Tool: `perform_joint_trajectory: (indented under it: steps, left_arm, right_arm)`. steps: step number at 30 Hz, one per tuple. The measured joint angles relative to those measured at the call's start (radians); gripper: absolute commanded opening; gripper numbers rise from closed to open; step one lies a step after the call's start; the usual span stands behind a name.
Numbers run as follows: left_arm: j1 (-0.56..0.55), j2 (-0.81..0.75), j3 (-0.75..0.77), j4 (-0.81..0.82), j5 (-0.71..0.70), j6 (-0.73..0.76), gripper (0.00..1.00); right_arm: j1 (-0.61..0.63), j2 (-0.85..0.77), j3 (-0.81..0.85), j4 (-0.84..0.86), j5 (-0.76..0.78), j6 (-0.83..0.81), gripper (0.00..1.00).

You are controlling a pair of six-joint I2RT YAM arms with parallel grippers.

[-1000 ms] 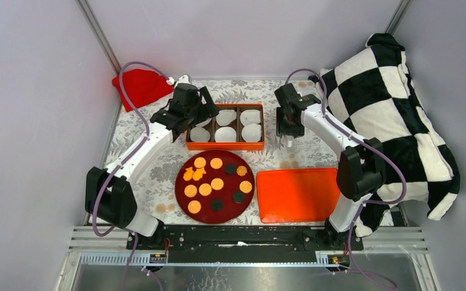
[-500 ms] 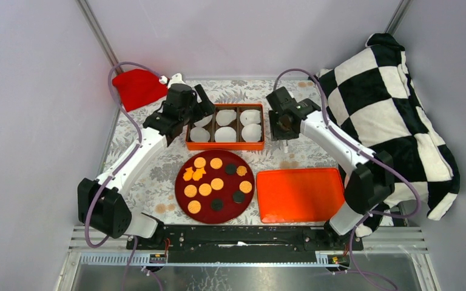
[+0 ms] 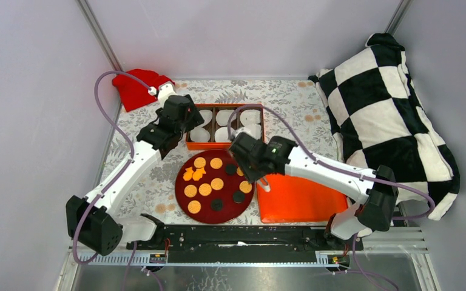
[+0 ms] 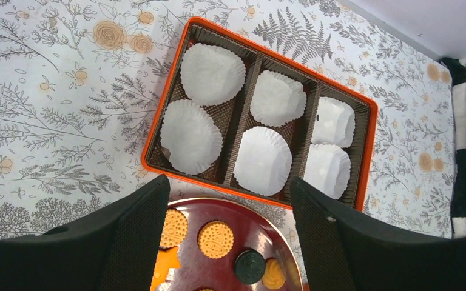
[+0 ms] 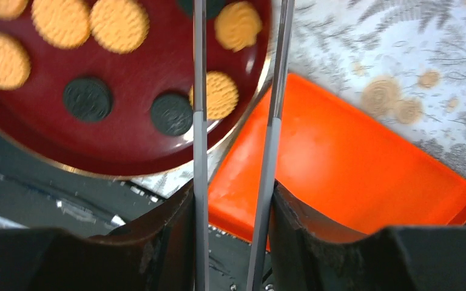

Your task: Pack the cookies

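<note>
The cookies (image 3: 217,183), mostly orange-tan discs with a few black ones and orange star shapes, lie on a dark red plate (image 3: 179,182). They also show in the left wrist view (image 4: 215,239) and the right wrist view (image 5: 221,95). My right gripper (image 3: 255,163) (image 5: 233,236) is shut on grey tongs (image 5: 199,91). The tong arms are apart over the plate's right edge (image 5: 127,142). My left gripper (image 3: 171,128) (image 4: 229,185) is open and empty, above the left end of the orange box (image 4: 155,130).
The orange box (image 3: 225,145) holds several white paper cups (image 4: 262,160). An orange lid (image 3: 297,194) lies right of the plate. A red cloth (image 3: 135,88) sits at the back left. A checkered pillow (image 3: 388,109) fills the right side.
My right arm has swung from beside the box's right end down to the plate's right edge, carrying the tongs. My left arm has drawn back slightly to the left.
</note>
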Motion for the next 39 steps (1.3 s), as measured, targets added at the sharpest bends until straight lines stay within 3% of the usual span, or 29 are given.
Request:
perform_joint_trajectory:
  steps: [8, 19, 23, 29, 36, 39]
  left_arm:
    - [-0.026, -0.035, -0.014, -0.02, -0.047, -0.006, 0.78]
    - [-0.026, -0.047, -0.019, -0.027, -0.058, -0.007, 0.79]
    - [-0.026, -0.053, -0.019, -0.029, -0.061, -0.007, 0.79]
    - [-0.026, -0.06, -0.019, -0.03, -0.06, -0.007, 0.8]
    - [-0.026, -0.063, -0.03, -0.031, -0.06, -0.007, 0.8]
    - [-0.026, -0.063, -0.033, -0.031, -0.06, -0.007, 0.8]
  right_arm:
    - [0.154, 0.038, -0.013, -0.003, -0.024, 0.012, 0.41]
    - [0.162, 0.167, -0.045, 0.042, -0.019, 0.021, 0.48]
    - [0.162, 0.175, -0.042, 0.051, -0.022, 0.021, 0.56]
    - [0.162, 0.18, -0.031, 0.062, -0.023, 0.025, 0.57]
    - [0.162, 0.262, -0.005, 0.068, -0.025, 0.031, 0.48]
    - [0.162, 0.296, 0.014, 0.069, -0.031, 0.032, 0.26]
